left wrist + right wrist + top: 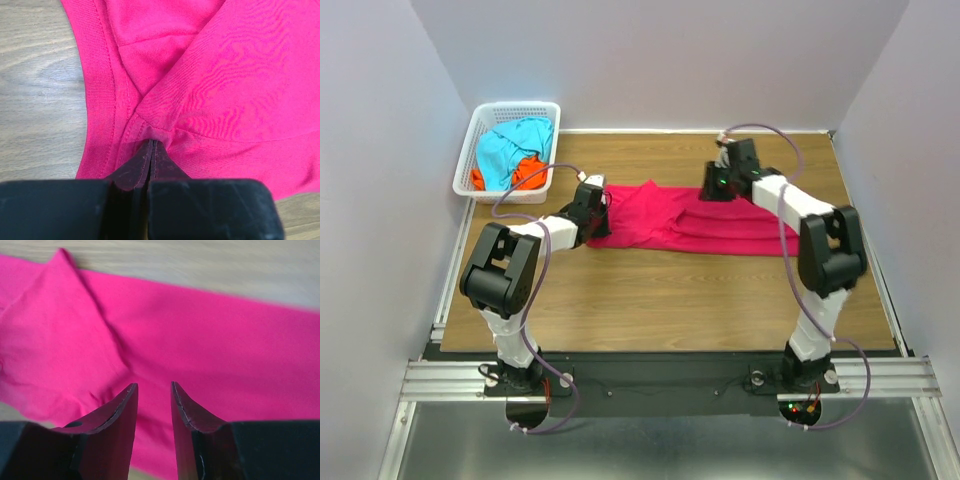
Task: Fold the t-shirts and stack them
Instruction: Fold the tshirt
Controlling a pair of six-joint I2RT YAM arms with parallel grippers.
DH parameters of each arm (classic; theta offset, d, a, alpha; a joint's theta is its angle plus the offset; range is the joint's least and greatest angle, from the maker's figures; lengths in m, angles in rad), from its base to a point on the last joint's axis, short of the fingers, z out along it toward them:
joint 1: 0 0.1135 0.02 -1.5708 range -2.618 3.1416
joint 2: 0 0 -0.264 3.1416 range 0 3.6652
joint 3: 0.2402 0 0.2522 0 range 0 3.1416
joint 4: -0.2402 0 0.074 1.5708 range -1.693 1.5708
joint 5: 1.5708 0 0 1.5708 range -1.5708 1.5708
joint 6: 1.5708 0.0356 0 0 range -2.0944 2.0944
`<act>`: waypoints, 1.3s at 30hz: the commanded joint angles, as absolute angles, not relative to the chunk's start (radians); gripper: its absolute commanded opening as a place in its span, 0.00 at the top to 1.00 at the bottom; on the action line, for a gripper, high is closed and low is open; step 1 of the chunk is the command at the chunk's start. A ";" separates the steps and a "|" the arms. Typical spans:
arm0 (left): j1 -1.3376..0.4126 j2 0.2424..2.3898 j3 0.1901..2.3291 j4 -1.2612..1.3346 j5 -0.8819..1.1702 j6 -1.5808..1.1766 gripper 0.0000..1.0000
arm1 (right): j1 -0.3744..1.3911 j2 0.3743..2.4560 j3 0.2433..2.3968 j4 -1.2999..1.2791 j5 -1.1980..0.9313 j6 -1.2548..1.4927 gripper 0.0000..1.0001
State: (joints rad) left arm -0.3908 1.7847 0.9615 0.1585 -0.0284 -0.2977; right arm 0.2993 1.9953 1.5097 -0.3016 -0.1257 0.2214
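Bolted nearest, both arms reach the crimson shirt (660,215), lying on the desk (670,290); turquoise shirt (510,150) and orange shirt (525,172) fill the basket (515,106). Left wrist: left claw (151,145) clamps cloth beside its collar (102,85). Right wrist: right claw (152,387) hovers parted above cloth. Fold likely starting; right must pinch next.

The crimson-pink t-shirt (225,90), pinched in the left gripper (151,144), is soft matt knit cloth with a ribbed, stitched collar band (102,85) left of the claw. Beyond it the table (35,100) is pale, smooth-grained wood. The right gripper's (152,386) fingers (115,415) are dull, scuffed black plastic.
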 commanded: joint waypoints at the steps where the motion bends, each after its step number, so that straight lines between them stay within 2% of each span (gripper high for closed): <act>1: -0.382 1.766 0.954 0.069 -0.028 -0.293 1.00 | 0.122 1.787 1.359 -0.287 -0.129 0.325 0.62; 5: -0.379 1.733 0.931 0.045 -0.028 -0.291 1.00 | 0.009 1.651 1.151 -0.295 -0.187 0.367 0.62; 13: -0.376 1.692 0.894 0.006 -0.037 -0.287 1.00 | 0.020 1.606 1.063 -0.336 -0.342 0.383 0.64; 21: -0.376 1.657 0.885 0.003 -0.048 -0.276 1.00 | 0.178 1.718 1.103 -0.360 -0.367 0.388 0.64; 29: -0.374 1.655 0.879 0.011 -0.046 -0.282 1.00 | 0.241 1.779 1.147 -0.370 -0.388 0.402 0.64; 39: -0.374 1.652 0.874 0.009 -0.052 -0.287 1.00 | 0.245 1.887 1.288 -0.374 -0.198 0.382 0.65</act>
State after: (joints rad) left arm -0.3840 1.6890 0.8963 0.0425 -0.0315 -0.2932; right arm 0.2379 1.8526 1.1931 -0.3824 -0.3069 0.3958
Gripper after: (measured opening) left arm 0.072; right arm 0.353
